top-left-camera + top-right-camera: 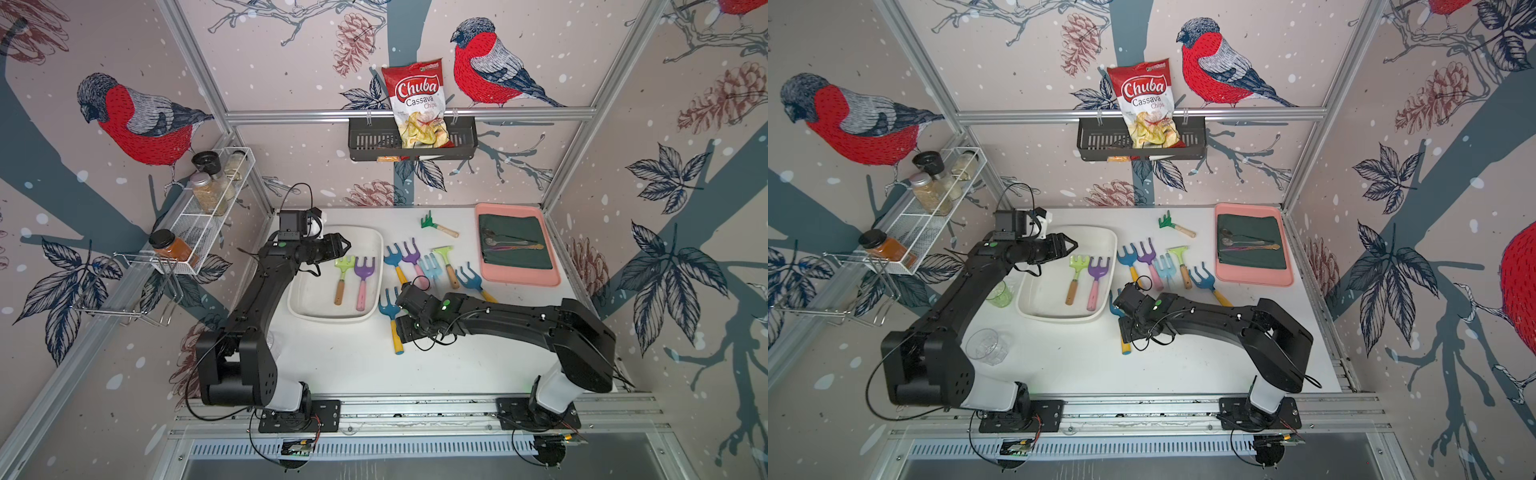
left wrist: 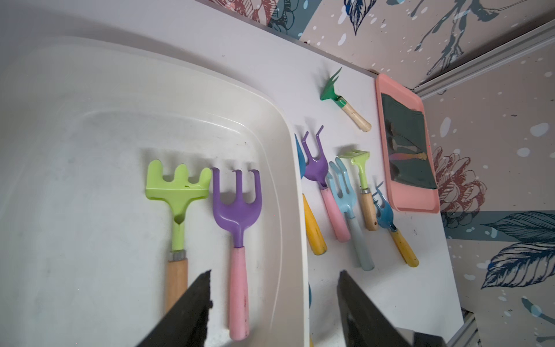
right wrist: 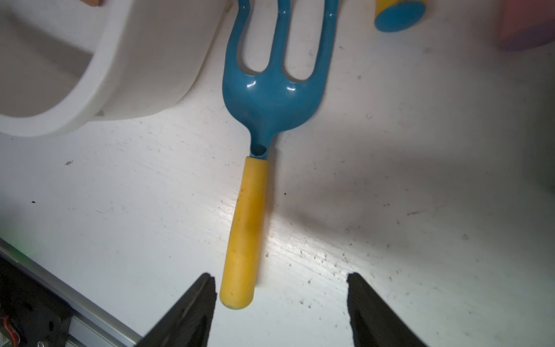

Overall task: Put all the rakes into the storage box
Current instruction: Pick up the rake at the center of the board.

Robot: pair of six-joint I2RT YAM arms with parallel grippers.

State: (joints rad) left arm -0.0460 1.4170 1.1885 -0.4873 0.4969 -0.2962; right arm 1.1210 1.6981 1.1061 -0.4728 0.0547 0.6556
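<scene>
Blue in the head and yellow in the handle, the near rake (image 3: 246, 216) lies flat on the counter (image 3: 390, 180). It is just beside the near right corner of the storage box (image 3: 144, 60) and outside it. The right end effector (image 3: 279, 279) stands over the butt of its handle with fingers spread to either side. The handle end lies nearer one finger, and nothing is pinched. The left end effector (image 2: 274, 276) hangs over the storage box, also spread and empty.

Count of toy rakes: nine.
- In the box, two lie side by side: a lime-green rake (image 1: 344, 278) with a wooden handle and a purple rake (image 1: 363, 282) with a pink handle.
- On the counter are seven: the near rake, a second blue rake (image 1: 392, 259), a third blue rake (image 1: 471, 280), a second purple rake (image 1: 412, 254), a pale blue rake (image 1: 430, 268) and a second lime-green rake (image 1: 445, 257).
- The seventh, a dark green rake (image 1: 428, 223), lies apart toward the back wall.

Other items:
- One pink tray (image 1: 519, 282) at the right rear, carrying a dark green cloth and spoons.
- Two glasses by the left arm: a clear tumbler (image 1: 986, 347) and a green glass (image 1: 1000, 296).
- One black basket (image 1: 361, 141) on the back wall, holding a chip bag (image 1: 415, 99).
- One white wire rack (image 1: 208, 224) on the left wall, with four jars.

The counter is white, scuffed and speckled. The walls are papered with bullfinches and pine cones and framed in aluminium.
</scene>
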